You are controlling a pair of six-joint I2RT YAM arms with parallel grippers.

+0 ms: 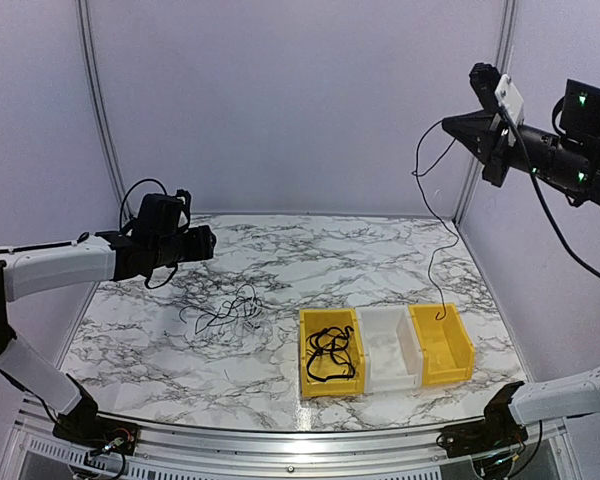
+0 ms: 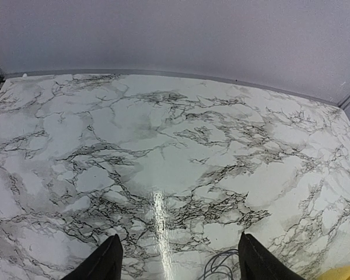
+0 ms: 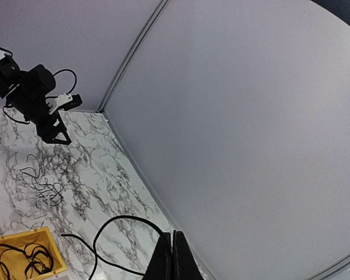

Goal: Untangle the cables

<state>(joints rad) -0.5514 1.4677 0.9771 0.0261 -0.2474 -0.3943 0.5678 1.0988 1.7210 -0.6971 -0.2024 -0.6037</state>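
My right gripper [image 1: 446, 127] is raised high at the right, shut on one thin black cable [image 1: 430, 205]. That cable hangs down in a long curve, and its lower end dangles in the right yellow bin [image 1: 462, 352]. In the right wrist view the shut fingertips [image 3: 173, 240] pinch the cable [image 3: 114, 220]. A loose tangle of thin black cables [image 1: 223, 312] lies on the marble table, left of the bins. My left gripper [image 1: 208, 242] hovers above and left of it, open and empty. In the left wrist view, part of the tangle [image 2: 219, 266] shows near the gripper [image 2: 178, 249].
Three bins stand in a row at the front. The left yellow bin [image 1: 305, 358] holds coiled black cables [image 1: 332, 352], the white bin [image 1: 390, 350] is in the middle, and the right yellow one is beside it. Grey walls close in the table at the back and sides.
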